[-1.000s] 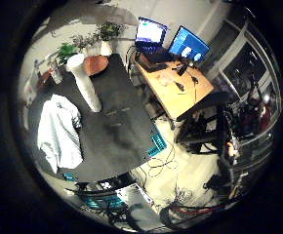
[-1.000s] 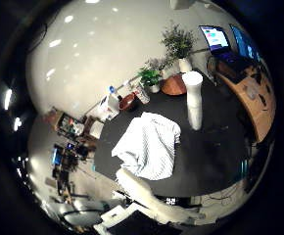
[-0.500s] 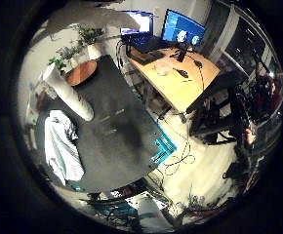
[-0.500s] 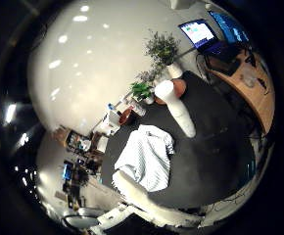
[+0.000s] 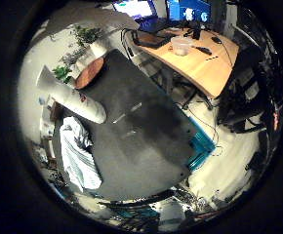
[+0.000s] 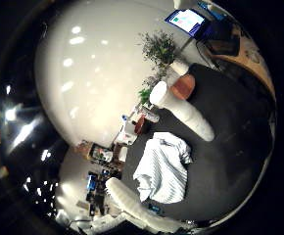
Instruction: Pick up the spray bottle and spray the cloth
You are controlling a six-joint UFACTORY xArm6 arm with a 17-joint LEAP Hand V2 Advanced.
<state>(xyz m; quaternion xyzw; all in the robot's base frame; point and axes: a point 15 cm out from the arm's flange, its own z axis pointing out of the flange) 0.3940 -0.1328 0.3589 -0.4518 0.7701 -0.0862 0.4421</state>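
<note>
Bottle (image 5: 73, 100): in the little-finger-side view the tall white bottle stands on the dark surface (image 5: 146, 141), just beside the crumpled white striped cloth (image 5: 80, 158); whether the two touch I cannot tell. A round brown wooden plate or tray sits at the surface's far edge near potted plants (image 5: 85, 36), and a wooden desk (image 5: 205, 63) with lit monitors (image 5: 134, 9) stands well apart. Against the picture of a second ago the bottle and cloth fill more of the view and the whole scene has swung, so the palm has come closer over the surface; the things themselves have not moved.

From the thumb side, the bottle and cloth again stand close together, and a white curved part of the hand (image 6: 132, 208) reaches in at the edge. How its fingers are set I cannot tell. I judge the approach to be under way, with the bottle not yet grasped and the cloth not yet sprayed.
</note>
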